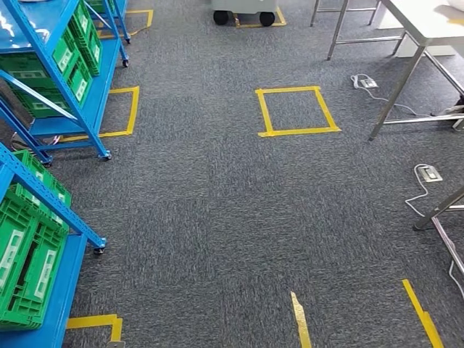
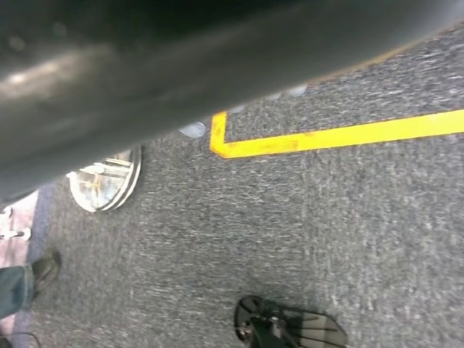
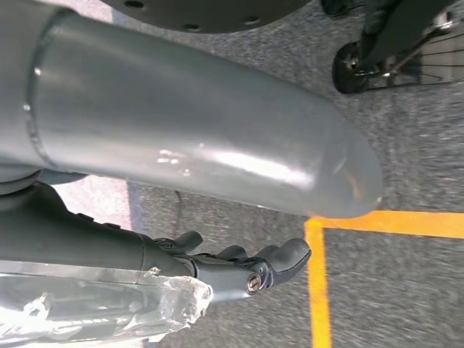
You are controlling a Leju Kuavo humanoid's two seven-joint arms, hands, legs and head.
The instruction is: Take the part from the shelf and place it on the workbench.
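Clear crinkled plastic, the bagged part point(image 3: 104, 312), lay against the right hand point(image 3: 241, 268), whose dark fingers point(image 3: 284, 255) curled beside it; whether they clamped it I could not tell. Three blue metal shelves point(image 1: 52, 65) stood at the left, stacked with green slatted crates point(image 1: 27, 254). One full yellow tape square point(image 1: 296, 110) marked the grey carpet point(image 1: 208, 217). One pale worktop point(image 1: 421, 22) on steel legs stood far right.

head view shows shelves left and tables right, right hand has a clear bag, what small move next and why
Probably a turn to the right and a step toward the white-topped table. The right hand hangs over the carpet with a clear plastic-wrapped item against its fingers, so the pick looks done, while the blue shelves with green crates sit off to the left.
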